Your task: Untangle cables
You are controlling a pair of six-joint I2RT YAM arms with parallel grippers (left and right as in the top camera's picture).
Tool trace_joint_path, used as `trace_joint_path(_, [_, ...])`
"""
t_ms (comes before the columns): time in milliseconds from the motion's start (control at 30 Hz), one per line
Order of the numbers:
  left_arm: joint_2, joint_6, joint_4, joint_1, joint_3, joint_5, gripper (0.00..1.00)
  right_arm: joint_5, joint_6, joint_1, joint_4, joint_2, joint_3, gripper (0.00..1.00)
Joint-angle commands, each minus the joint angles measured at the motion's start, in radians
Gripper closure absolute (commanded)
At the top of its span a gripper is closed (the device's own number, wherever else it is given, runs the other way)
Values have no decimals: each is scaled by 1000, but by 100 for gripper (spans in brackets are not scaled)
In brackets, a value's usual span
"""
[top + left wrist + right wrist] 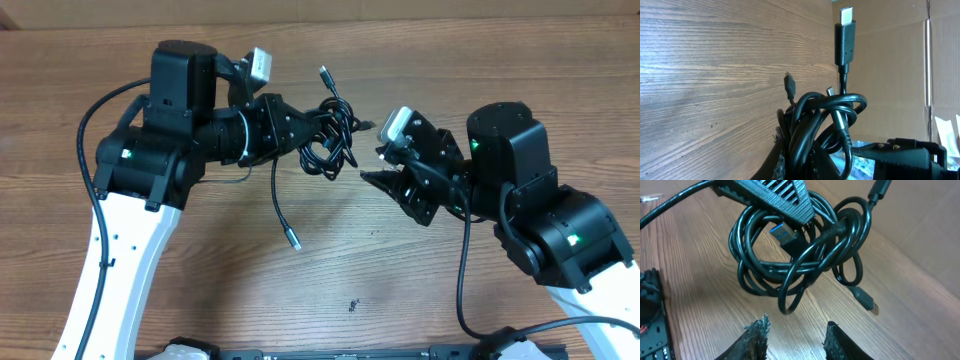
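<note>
The cables (330, 135) are a tangled knot of thin black cords, lifted well above the wooden table (400, 280) near its middle. My left gripper (308, 127) is shut on the knot from the left. In the left wrist view the cables (815, 120) rise from between the fingers of the left gripper (797, 155), and one plug (844, 40) sticks straight up. A loose strand hangs down to a plug end (293, 240). My right gripper (372, 180) stands open just right of the knot. In the right wrist view the cables (795, 255) hang beyond the right gripper (796, 326), apart from both fingertips.
A cardboard wall (450, 10) runs along the table's far edge. A small dark speck (353, 305) lies on the wood toward the front. Thick black wires fixed to the arms loop at the left (90, 160) and right (462, 290).
</note>
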Motion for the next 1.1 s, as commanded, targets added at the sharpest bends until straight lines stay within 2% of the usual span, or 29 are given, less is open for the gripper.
trace_joint_path(0, [-8,25,15,-23,24,1,96,-26,51,6,8,0,-1,60])
trace_joint_path(200, [-8,10,18,-80,24,-67,96,-27,51,6,11,17,-1,55])
trace_joint_path(400, [-8,-5,27,-117,24,-69,96,-27,50,6,11,33,-1,57])
trace_joint_path(700, [-8,-5,34,-125,24,-64,96,-27,50,6,15,35,-1,78])
trace_joint_path(767, [-8,-5,35,-131,24,-65,96,-27,50,6,18,35,-1,96])
trace_joint_path(1067, [-8,-5,43,-129,24,-66,96,-48,50,6,-3,35,-1,96])
